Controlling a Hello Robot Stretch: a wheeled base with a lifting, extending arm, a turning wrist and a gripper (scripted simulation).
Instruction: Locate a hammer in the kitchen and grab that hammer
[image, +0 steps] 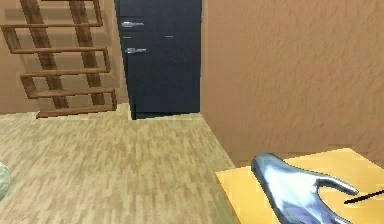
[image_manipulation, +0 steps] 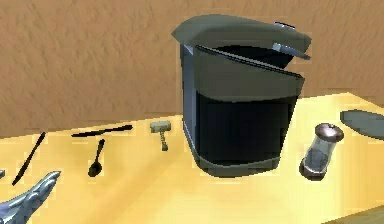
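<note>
one small hammer (image_manipulation: 160, 133) lying centre-left on yellow counter (image_manipulation: 150, 192), just left of one big dark coffee machine (image_manipulation: 240, 95), three dark utensils (image_manipulation: 97, 158) further left, one shaker (image_manipulation: 322, 150) lower right, one dark plate (image_manipulation: 362, 122) cut off at right edge, the robot's own silvery hand cut off at lower left, jaw state impossible to tell

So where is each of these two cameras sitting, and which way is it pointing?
Forward view: on the robot, looking ahead and slightly down, across wooden floor to a dark fridge and wall shelves.
Arm side view: on the robot's body, looking out sideways at a yellow table with a coffee machine, a small hammer and dark cutlery.
Shared: the yellow table and the robot's silvery hand over it, at the forward view's bottom right and the arm side view's bottom left.
</note>
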